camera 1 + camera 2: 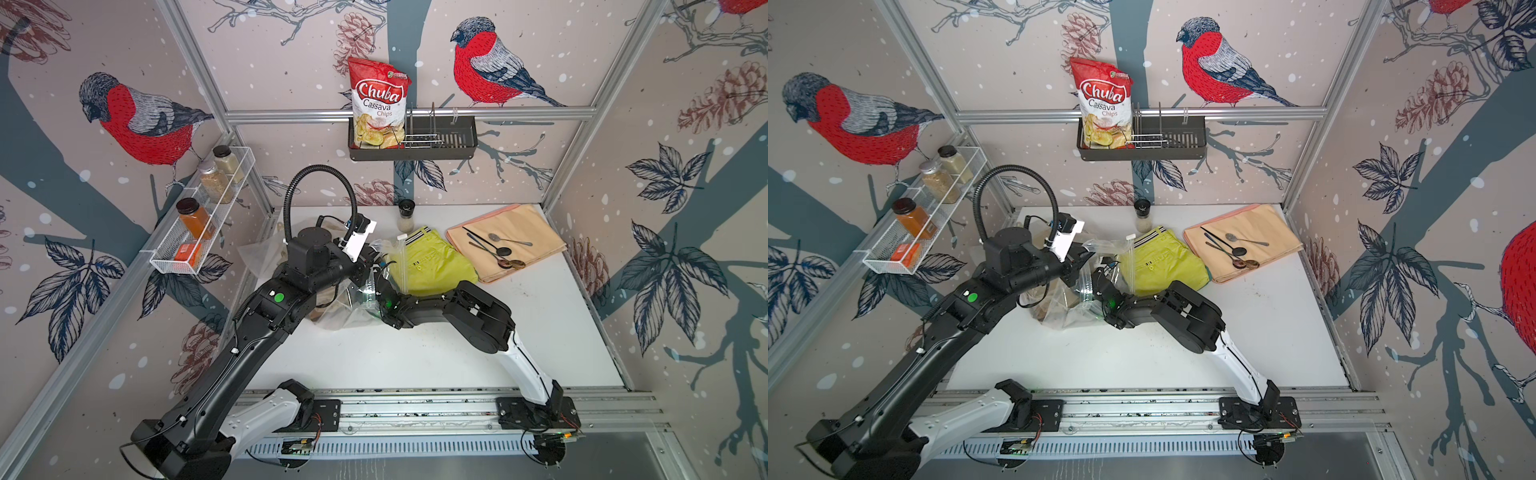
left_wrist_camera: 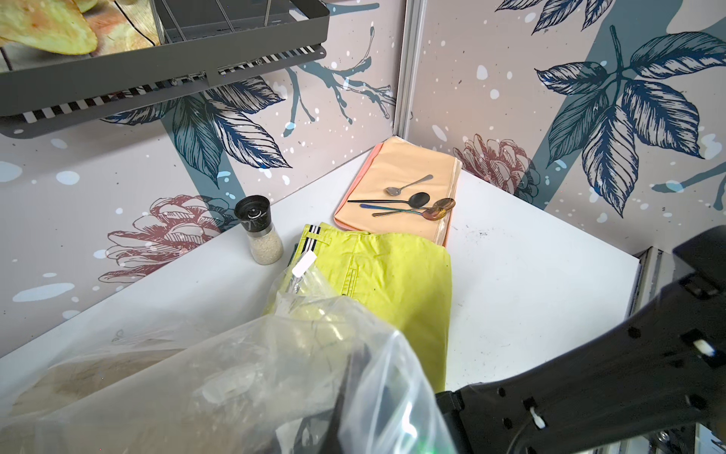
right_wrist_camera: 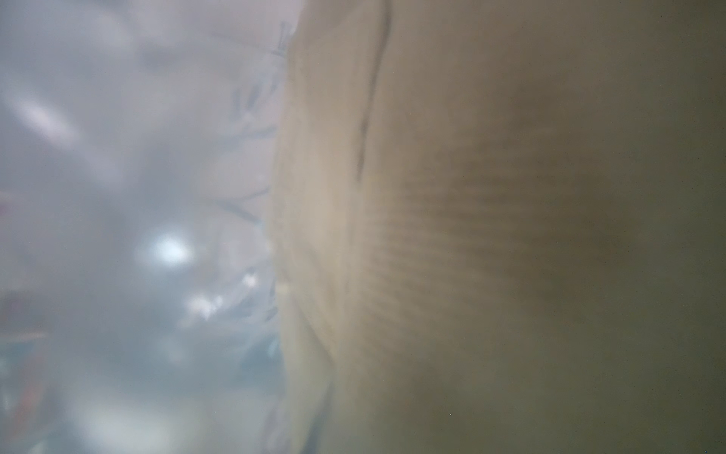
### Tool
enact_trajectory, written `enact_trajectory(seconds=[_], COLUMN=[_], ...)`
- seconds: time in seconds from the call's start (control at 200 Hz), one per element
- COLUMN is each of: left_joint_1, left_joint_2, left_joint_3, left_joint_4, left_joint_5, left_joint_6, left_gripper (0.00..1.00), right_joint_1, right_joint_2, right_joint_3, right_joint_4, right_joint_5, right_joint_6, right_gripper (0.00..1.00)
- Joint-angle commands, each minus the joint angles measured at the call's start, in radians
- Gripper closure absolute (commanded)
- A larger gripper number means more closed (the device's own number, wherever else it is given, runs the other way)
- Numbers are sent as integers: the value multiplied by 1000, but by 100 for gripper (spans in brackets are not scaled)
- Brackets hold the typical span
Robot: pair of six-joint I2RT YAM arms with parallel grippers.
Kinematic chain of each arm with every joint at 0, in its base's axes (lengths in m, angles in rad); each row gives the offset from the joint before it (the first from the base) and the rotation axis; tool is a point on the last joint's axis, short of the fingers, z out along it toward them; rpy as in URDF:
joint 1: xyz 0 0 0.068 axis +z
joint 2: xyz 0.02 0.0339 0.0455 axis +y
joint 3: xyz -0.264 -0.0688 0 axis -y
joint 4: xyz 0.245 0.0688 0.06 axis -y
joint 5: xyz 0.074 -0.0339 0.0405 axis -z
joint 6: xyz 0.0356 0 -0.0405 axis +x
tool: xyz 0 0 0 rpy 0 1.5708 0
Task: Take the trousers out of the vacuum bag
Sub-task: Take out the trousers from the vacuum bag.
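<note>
The vacuum bag (image 1: 345, 309) is a crinkly clear plastic bag lying left of the table's centre, its mouth and white zip slider (image 1: 401, 237) raised toward the right. Yellow trousers (image 1: 432, 264) lie folded on the table just outside the mouth. Khaki-brown trousers (image 1: 1040, 309) are still inside the bag. My left gripper (image 1: 366, 266) is shut on the bag's upper edge, and plastic (image 2: 275, 373) drapes over its jaws in the left wrist view. My right gripper (image 1: 1099, 279) reaches into the bag mouth. Its wrist view shows only blurred khaki fabric (image 3: 510, 236) and plastic, with the jaws hidden.
A peach cloth (image 1: 523, 232) bearing several spoons lies at the back right, touching the yellow trousers. A salt grinder (image 1: 406, 216) stands at the back wall. A black wall basket (image 1: 453, 143) holds a chips bag. A wire spice rack (image 1: 199, 232) hangs on the left wall.
</note>
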Motion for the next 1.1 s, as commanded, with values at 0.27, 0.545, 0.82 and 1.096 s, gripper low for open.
enact_trajectory(seconds=[0.27, 0.545, 0.82, 1.096], left_joint_1=[-3, -3, -2, -3], left_joint_2=[-22, -26, -19, 5], left_joint_3=[-57, -73, -61, -60], left_joint_4=[91, 113, 118, 144], left_joint_5=[-51, -95, -142, -188], left_joint_6=[6, -2, -7, -35], left_gripper=[100, 100, 100, 100], right_joint_1=[-8, -9, -6, 9], right_joint_2=[-100, -167, -232, -324], right_joint_3=[25, 41, 43, 4], right_joint_4=[-137, -225, -319, -392], right_joint_5=[-76, -79, -71, -19], right_joint_6=[-115, -153, -189, -275], right_gripper=[100, 100, 100, 100])
